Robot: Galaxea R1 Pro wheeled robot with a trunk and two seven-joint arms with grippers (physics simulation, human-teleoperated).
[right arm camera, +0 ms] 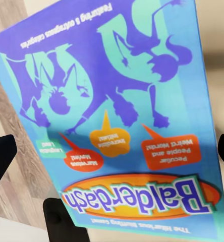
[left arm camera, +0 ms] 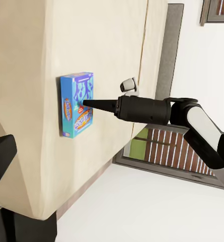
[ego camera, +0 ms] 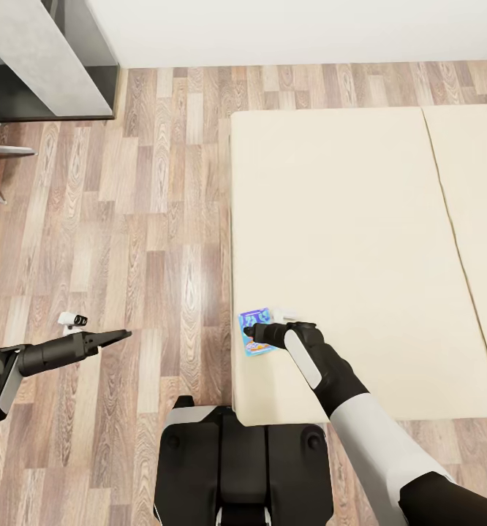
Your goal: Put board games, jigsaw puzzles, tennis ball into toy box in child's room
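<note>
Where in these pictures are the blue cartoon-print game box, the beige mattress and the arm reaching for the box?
blue cartoon-print game box [left arm camera: 76,103], left wrist view, printed front face
beige mattress [ego camera: 346,241], head view, bare top
right gripper [ego camera: 252,334], head view, fingertips

My head camera looks steeply down from above my base over the wood floor [ego camera: 141,241] and the bed [ego camera: 346,256]. My left wrist camera views the bed's near corner from off to the side, at middling range. My right wrist camera faces straight down, very close, onto the blue board game [right arm camera: 117,126], which all three views share.
</note>
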